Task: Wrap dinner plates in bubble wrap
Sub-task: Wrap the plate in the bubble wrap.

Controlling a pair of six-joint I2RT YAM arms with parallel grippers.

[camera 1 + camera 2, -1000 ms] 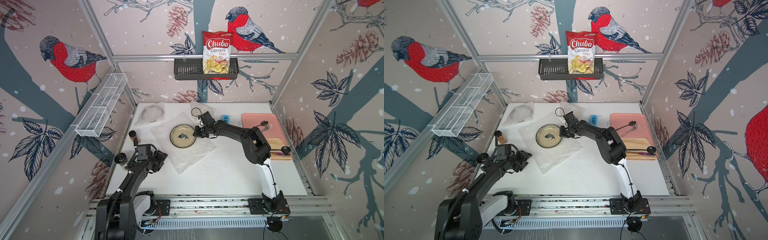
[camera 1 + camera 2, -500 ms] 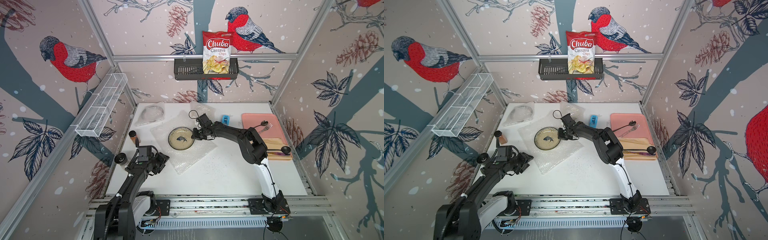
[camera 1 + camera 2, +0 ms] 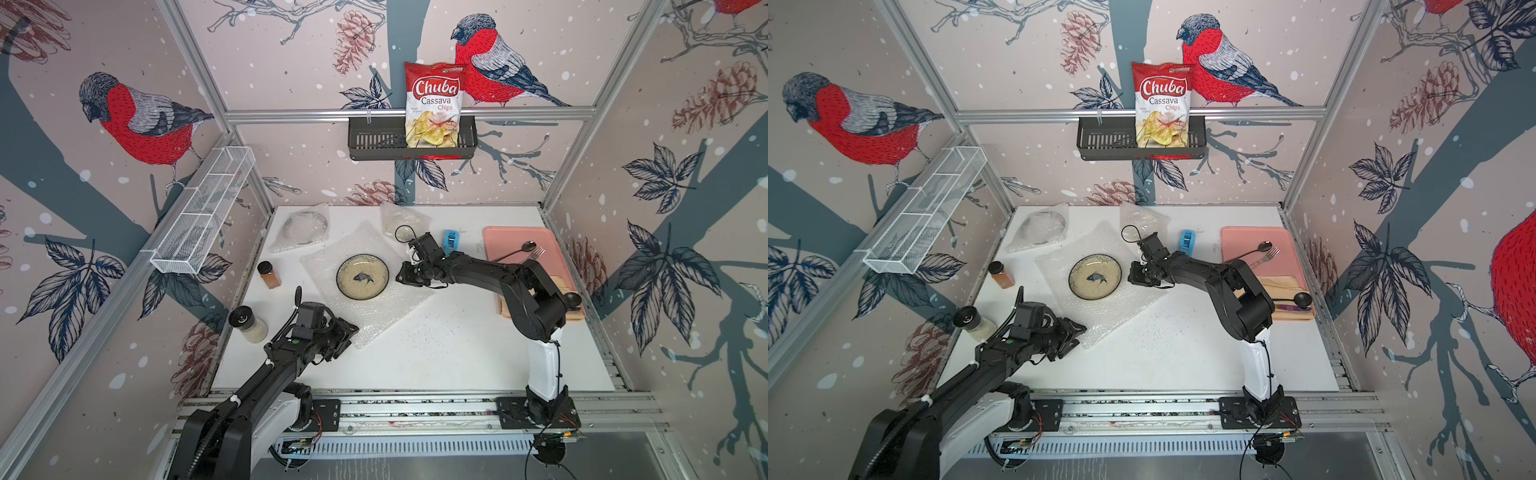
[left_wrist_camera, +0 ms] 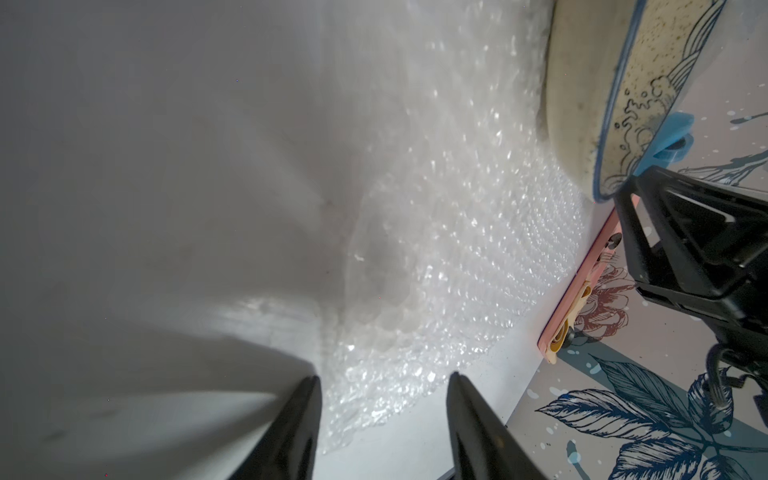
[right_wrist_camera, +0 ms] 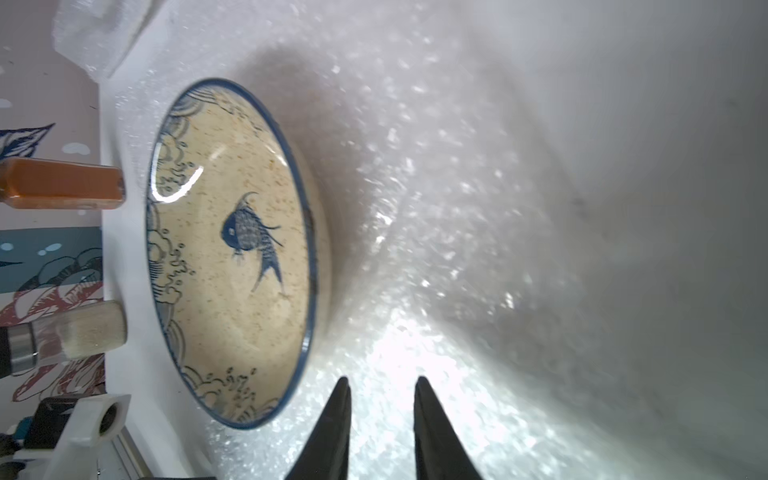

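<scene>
Left gripper (image 4: 384, 376), jaws spread, faces the corner of the clear bubbled plastic sheet (image 3: 386, 316); the round cream fish-painted plate (image 3: 362, 277) lies on it. Pulling hard may slide the plate off.

Chips bag (image 3: 434, 106): red and white, "Chuba Cassava Chips", upright in black basket (image 3: 374, 141) on back wall.
Wire rack (image 3: 203, 212): white, on left wall.
Spice jar (image 3: 269, 275): orange contents, upright.
Shaker (image 3: 247, 323): black lid, pale contents, near spice jar.
Pink tray (image 3: 503, 241): holds 1 spoon (image 3: 515, 251), 1 fork (image 3: 534, 254).
Blue dispenser (image 3: 450, 240): near tray.
</scene>
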